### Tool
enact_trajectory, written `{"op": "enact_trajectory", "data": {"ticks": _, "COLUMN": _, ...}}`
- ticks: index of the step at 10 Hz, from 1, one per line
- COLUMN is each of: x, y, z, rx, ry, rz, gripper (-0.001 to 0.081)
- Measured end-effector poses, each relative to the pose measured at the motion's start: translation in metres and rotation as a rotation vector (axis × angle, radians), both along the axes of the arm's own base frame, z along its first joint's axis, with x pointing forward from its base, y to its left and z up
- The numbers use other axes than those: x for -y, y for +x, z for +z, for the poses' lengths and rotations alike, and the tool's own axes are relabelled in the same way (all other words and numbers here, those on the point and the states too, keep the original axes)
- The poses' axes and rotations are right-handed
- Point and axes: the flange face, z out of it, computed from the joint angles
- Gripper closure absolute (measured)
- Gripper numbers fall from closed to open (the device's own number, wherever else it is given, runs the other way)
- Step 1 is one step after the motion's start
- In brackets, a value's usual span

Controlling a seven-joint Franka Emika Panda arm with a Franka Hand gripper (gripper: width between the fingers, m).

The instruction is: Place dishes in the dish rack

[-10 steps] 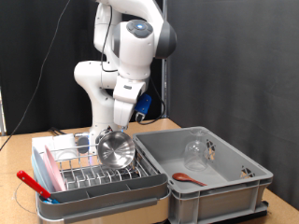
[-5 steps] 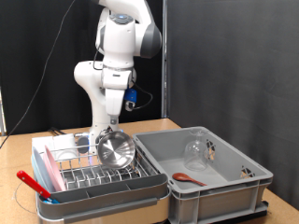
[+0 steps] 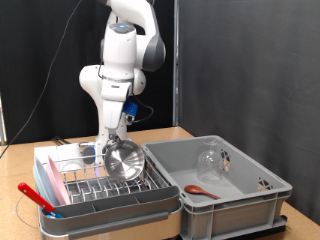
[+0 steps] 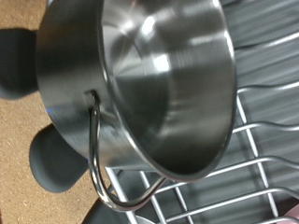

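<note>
Your gripper (image 3: 110, 141): grip width unreadable, at the steel bowl (image 3: 125, 159) in the dish rack (image 3: 105, 190); wooden table (image 3: 20, 160), black curtain (image 3: 250, 70).

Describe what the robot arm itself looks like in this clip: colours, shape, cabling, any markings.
The arm is glossy white, built of rounded, bulbous segments with dark grey bands at the joints. A blue patch shows on the wrist, and a dark cable loops beside it. No readable markings. The end effector shows dark rounded fingertips in the wrist view.

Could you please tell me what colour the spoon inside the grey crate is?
The spoon is reddish-brown, clearest in the exterior view.
</note>
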Motion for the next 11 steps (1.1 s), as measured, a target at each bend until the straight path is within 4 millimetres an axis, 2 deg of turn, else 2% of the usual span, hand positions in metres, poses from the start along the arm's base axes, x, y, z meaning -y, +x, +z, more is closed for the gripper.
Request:
{"op": "enact_trajectory", "data": {"ticks": 3, "x": 0.004, "y": -0.004, "z": -0.024, "rx": -0.002, "ry": -0.023, "rz": 0.019, "gripper": -0.0003}}
{"op": "enact_trajectory", "data": {"ticks": 7, "x": 0.001, "y": 0.012, "z": -0.046, "rx": 0.045, "ry": -0.041, "rz": 0.029, "gripper": -0.0003}}
{"op": "enact_trajectory", "data": {"ticks": 11, "x": 0.001, "y": 0.033, "z": -0.04, "rx": 0.107, "ry": -0.048, "rz": 0.007, "gripper": -0.0003}}
